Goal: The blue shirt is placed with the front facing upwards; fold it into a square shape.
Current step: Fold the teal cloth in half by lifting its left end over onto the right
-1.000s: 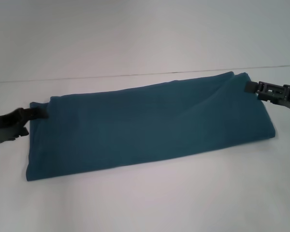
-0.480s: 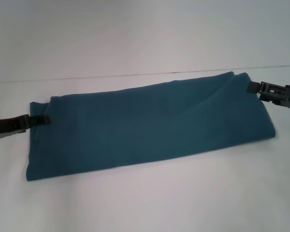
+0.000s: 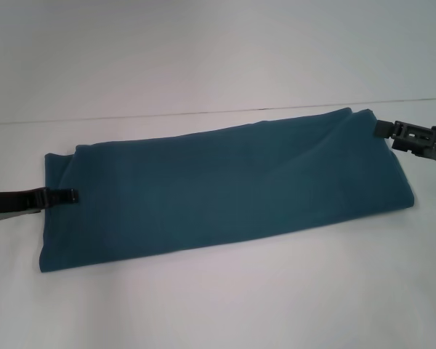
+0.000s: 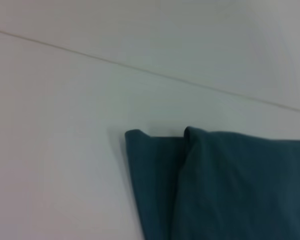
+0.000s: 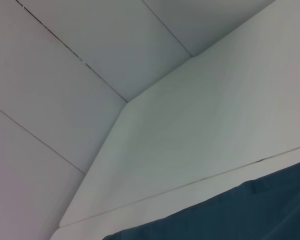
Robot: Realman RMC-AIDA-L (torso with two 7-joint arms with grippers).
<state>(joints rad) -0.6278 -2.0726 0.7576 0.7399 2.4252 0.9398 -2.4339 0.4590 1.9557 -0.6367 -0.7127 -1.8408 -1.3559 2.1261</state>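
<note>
Your blue shirt [image 3: 225,189] lies on the white bench [image 3: 218,305] as a long folded band, plain side up (no lettering shows). Your left gripper [image 3: 71,195] sits at the band's left end, fingertips over the cloth edge. Your right gripper [image 3: 381,129] hovers over the far right corner. The left gripper's fingers are open and do not clamp fabric.
</note>
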